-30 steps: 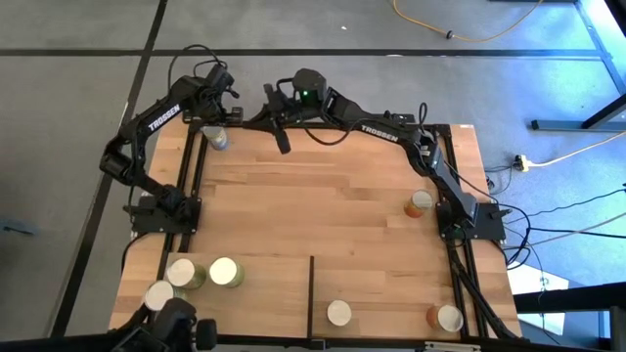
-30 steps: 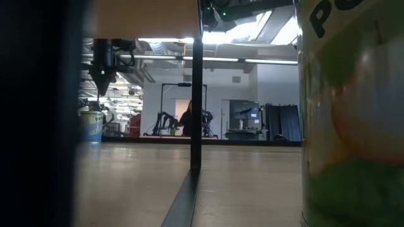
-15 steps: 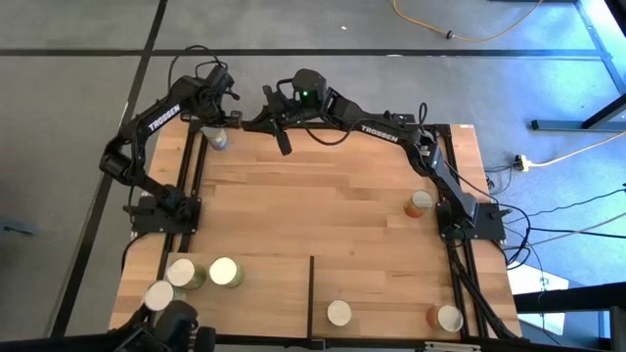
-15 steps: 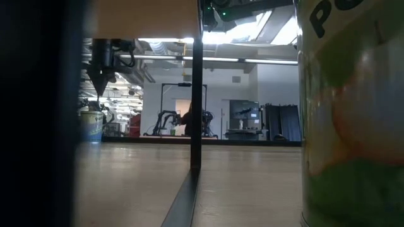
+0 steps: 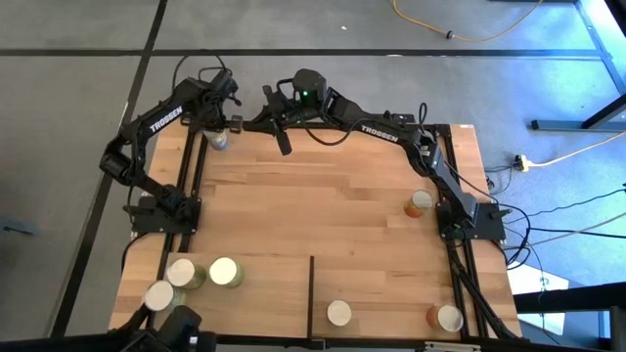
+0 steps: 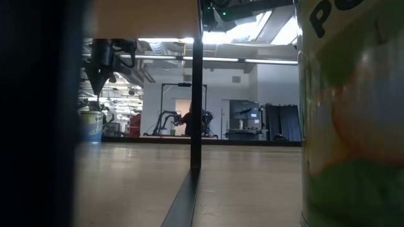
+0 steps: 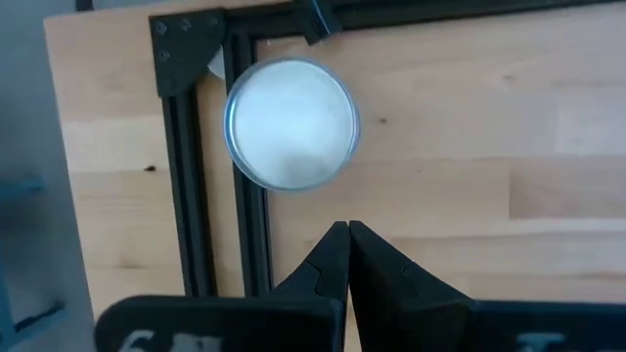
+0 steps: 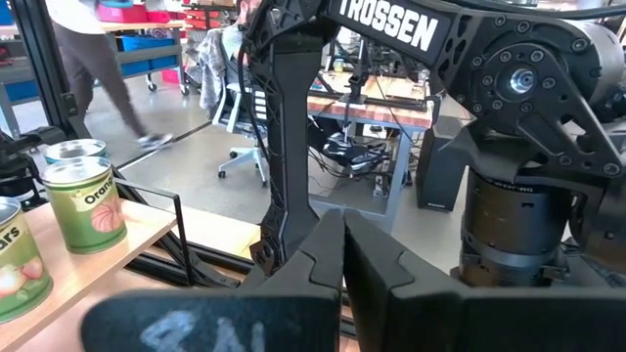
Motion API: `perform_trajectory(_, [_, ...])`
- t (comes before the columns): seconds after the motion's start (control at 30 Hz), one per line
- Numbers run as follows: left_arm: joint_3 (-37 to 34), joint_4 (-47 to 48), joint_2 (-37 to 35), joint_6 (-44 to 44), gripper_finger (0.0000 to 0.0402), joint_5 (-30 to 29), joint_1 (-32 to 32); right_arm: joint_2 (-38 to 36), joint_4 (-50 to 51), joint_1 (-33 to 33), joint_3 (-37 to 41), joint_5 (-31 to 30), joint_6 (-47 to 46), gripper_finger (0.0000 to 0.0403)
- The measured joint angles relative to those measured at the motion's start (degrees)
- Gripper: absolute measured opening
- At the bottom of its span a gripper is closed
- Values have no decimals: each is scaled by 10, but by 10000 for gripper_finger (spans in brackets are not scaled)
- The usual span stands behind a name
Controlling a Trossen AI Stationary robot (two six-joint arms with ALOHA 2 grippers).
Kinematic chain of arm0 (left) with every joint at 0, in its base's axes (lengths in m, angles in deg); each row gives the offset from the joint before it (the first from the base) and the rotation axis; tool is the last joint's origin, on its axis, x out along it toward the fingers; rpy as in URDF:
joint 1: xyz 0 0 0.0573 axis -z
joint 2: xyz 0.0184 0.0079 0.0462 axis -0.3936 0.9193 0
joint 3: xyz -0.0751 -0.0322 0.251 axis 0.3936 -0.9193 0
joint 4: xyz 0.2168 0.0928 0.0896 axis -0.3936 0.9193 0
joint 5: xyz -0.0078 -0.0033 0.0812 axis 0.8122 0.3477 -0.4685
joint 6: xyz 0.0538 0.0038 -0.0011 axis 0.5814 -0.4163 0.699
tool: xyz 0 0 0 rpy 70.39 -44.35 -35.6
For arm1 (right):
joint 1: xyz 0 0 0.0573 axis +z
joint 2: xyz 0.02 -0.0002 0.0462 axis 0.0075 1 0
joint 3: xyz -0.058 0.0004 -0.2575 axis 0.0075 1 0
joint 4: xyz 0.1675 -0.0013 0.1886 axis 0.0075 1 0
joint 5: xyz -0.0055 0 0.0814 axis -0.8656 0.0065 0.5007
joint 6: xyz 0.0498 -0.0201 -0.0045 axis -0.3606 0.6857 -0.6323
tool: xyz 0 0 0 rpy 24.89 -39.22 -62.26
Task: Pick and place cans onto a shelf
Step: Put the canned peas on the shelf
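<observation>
A can [image 7: 291,122] with a pale round top and blue sides [image 6: 91,125] stands upright at the table's far left corner, beside a black frame rail. My left gripper [image 7: 347,240] hangs shut a little above it, pointing down [image 6: 96,87], and touches nothing. My right gripper [image 8: 342,230] is shut and empty, held level above the far edge [image 5: 285,145]. The shelf [image 5: 264,293] lies along the near edge with a dark divider [image 5: 311,288]. Three cans [image 5: 223,272] stand at its left end and two [image 5: 338,313] toward its right.
An orange can [image 5: 419,203] stands on the table near the right arm's base. Black frame rails [image 5: 191,176] run along the left and right sides. In the low view a large can [image 6: 353,113] stands close to the camera. A person [image 8: 93,59] walks in the room beyond.
My left gripper has turned a little above the can at the far left corner and stays shut. The can has not moved.
</observation>
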Motion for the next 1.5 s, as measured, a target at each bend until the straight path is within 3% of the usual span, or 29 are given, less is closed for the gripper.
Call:
perform_trajectory(0.23, [0,6,3,11,9,43,-5,0,0,0,0,0,0,10])
perform_trajectory(0.6, [0,20,60,2,56,34,-16,0,0,2,0,34,0,10])
perform_trajectory(0.83, [0,-17,65,32,58,-3,-17,0,0,2,0,35,0,10])
perform_trajectory(1.1, [0,-35,78,32,59,50,-41,0,0,2,0,35,2,10])
perform_trajectory(1.5, [0,-43,99,58,59,41,-41,0,-1,2,0,34,3,10])
